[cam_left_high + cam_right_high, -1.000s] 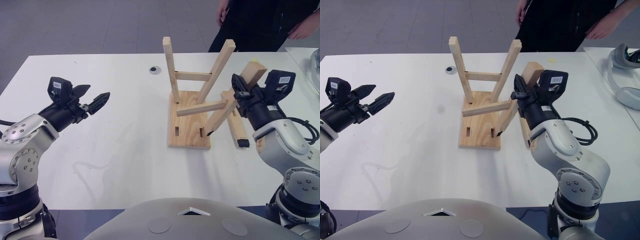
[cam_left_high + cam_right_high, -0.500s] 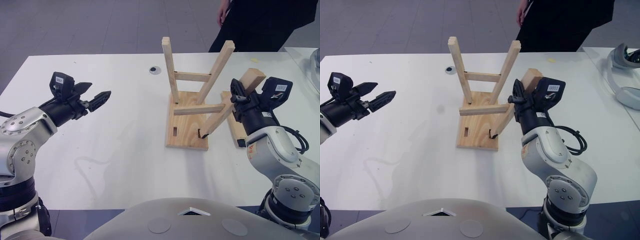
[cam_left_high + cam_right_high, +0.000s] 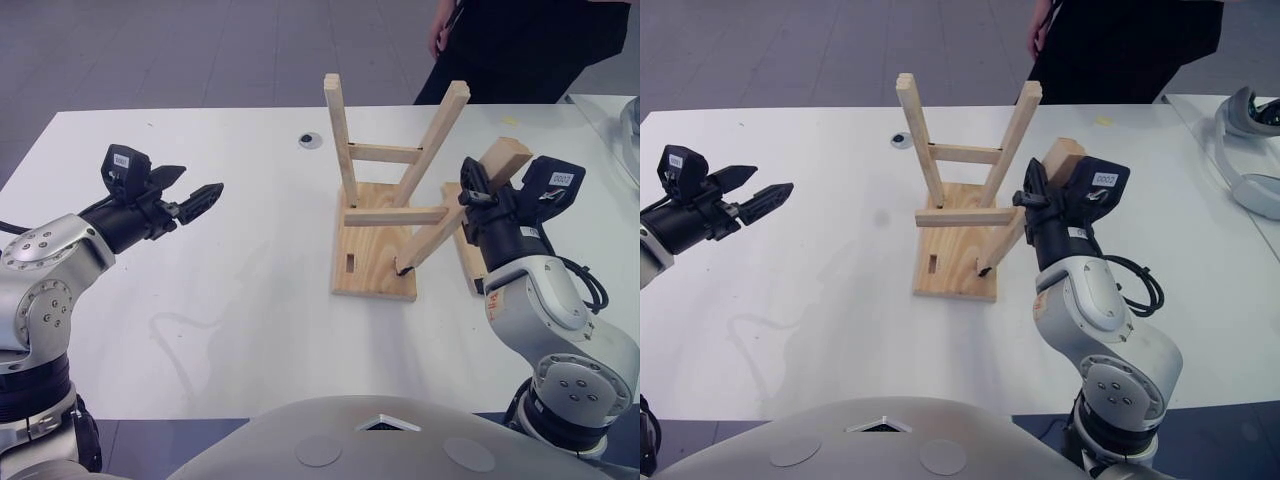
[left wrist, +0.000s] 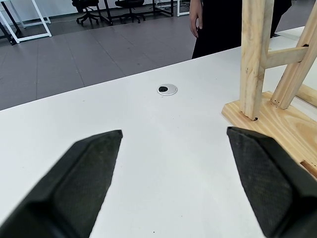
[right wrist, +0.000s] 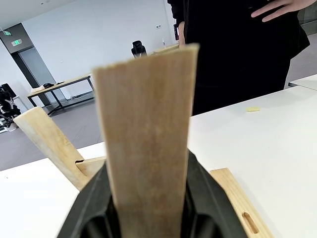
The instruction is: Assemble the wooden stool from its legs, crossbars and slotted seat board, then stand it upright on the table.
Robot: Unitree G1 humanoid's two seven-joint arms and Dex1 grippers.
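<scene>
The slotted seat board (image 3: 362, 272) lies flat on the white table (image 3: 250, 280). Two legs (image 3: 339, 135) (image 3: 433, 138) stand upright in its far side, joined by a crossbar (image 3: 385, 153). My right gripper (image 3: 478, 205) is shut on a third leg (image 3: 432, 236) that slants down to the board's near right corner. A second crossbar (image 3: 393, 215) runs from this leg leftwards across the board. In the right wrist view the held leg (image 5: 148, 134) sits between the black fingers (image 5: 91, 208). Far to the left, my left gripper (image 3: 198, 180) hovers open and holds nothing.
A loose leg (image 3: 468, 262) lies on the table just right of the board, under my right arm. A round cable grommet (image 3: 311, 140) sits at the back. A person in black stands behind the far edge. A white headset (image 3: 1250, 120) rests on the neighbouring table.
My right gripper has swung the held leg a little left, bringing its lower end over the board's near right corner and levelling the crossbar. The left arm has barely moved.
</scene>
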